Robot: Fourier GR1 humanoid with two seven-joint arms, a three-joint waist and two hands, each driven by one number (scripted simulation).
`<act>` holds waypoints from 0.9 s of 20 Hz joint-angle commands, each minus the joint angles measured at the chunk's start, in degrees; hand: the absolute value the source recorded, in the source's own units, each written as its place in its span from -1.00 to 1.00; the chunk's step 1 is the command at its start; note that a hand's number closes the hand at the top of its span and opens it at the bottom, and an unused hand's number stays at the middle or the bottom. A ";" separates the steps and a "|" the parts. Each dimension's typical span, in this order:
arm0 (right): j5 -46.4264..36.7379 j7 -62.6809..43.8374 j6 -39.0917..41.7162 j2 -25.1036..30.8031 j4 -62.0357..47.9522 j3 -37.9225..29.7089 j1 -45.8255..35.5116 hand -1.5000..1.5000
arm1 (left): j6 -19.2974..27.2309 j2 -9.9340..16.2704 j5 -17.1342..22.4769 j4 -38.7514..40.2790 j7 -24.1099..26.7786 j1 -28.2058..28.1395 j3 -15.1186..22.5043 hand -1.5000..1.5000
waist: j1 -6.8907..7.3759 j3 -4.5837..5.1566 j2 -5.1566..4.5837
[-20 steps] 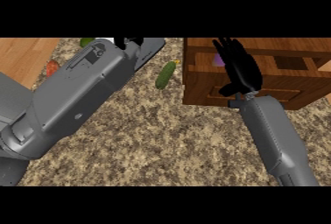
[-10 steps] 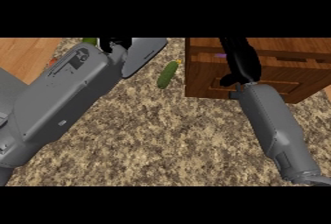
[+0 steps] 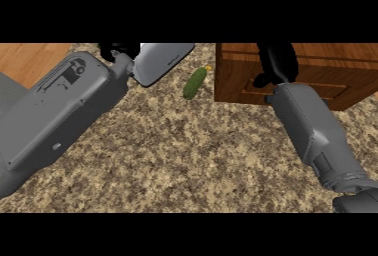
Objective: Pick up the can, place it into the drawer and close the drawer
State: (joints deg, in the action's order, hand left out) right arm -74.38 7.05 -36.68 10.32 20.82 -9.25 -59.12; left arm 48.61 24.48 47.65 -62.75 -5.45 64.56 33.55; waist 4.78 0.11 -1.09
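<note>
With the can nowhere seen, the black right hand (image 3: 276, 62), fingers straight, is laid on the brown wooden drawer (image 3: 310, 75), which is best pushed squarely shut; whether the black left hand (image 3: 117, 50) is spread cannot be told.

The drawer (image 3: 295, 75) is a brown wooden unit at the upper right of the frame, standing on the speckled counter, its front panel facing the lower edge with a recessed rectangular inset. The can cannot be made out anywhere in view.
</note>
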 commanded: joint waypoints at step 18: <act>13.31 9.88 6.46 -0.30 -8.83 -13.98 -10.52 -1.00 | -0.95 4.50 -1.55 -8.37 -3.14 -4.05 -1.34 -1.00 | 2.18 -0.49 -1.01</act>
State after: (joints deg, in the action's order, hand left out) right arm -69.53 14.05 -30.63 13.79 10.09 -15.97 -67.27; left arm 48.99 27.23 45.84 -70.33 -8.47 61.27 33.24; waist 5.93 -0.73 -2.54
